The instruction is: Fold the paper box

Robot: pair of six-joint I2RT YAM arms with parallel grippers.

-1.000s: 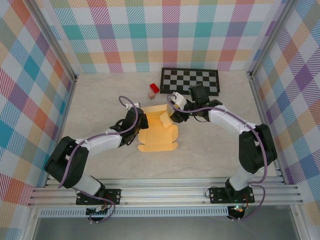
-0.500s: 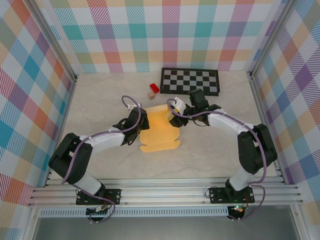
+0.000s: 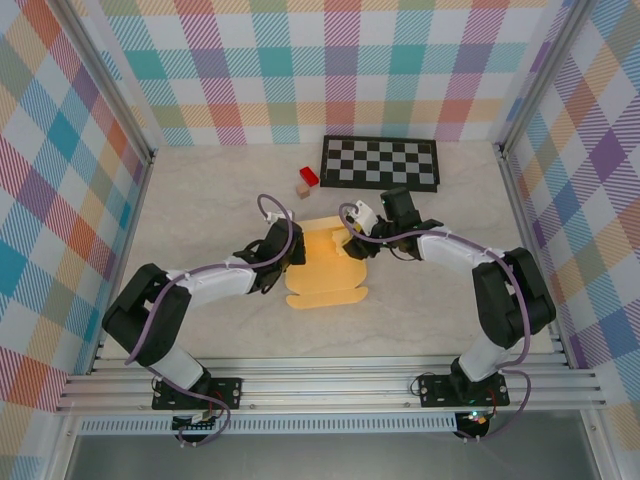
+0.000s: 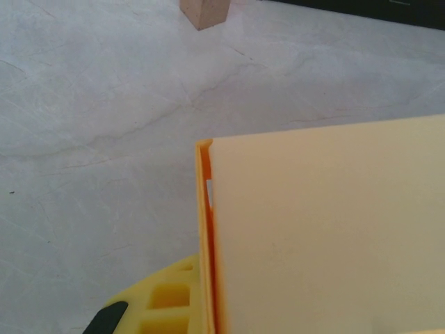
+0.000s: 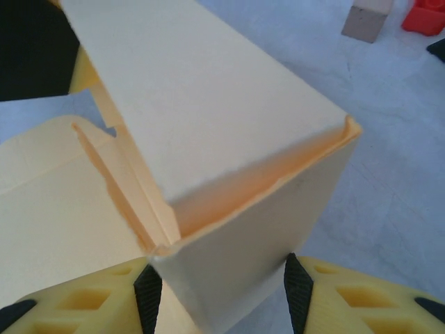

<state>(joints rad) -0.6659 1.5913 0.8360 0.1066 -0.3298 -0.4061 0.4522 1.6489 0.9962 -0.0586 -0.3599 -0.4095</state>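
Observation:
The yellow-orange paper box (image 3: 325,268) lies mid-table, its rear part folded up and a rounded flap lying flat toward the near side. My left gripper (image 3: 292,250) is at the box's left edge. In the left wrist view one yellow finger (image 4: 156,306) presses against the outside of the raised side wall (image 4: 204,236), while the pale top panel (image 4: 327,229) hides the other finger. My right gripper (image 3: 352,243) is at the box's right rear corner. Its black pads (image 5: 147,296) sit on both sides of the folded end panel (image 5: 229,278), gripper (image 5: 222,296) part open.
A small red block (image 3: 309,177) and a tan block (image 3: 302,189) sit just behind the box; the tan block (image 4: 204,10) is close ahead of the left wrist. The checkerboard mat (image 3: 380,162) lies at the back. Plaid walls enclose the table.
Both grippers and the box have shifted slightly right and toward the near side. The rear right corner is still open, with a loose flap at the right gripper.

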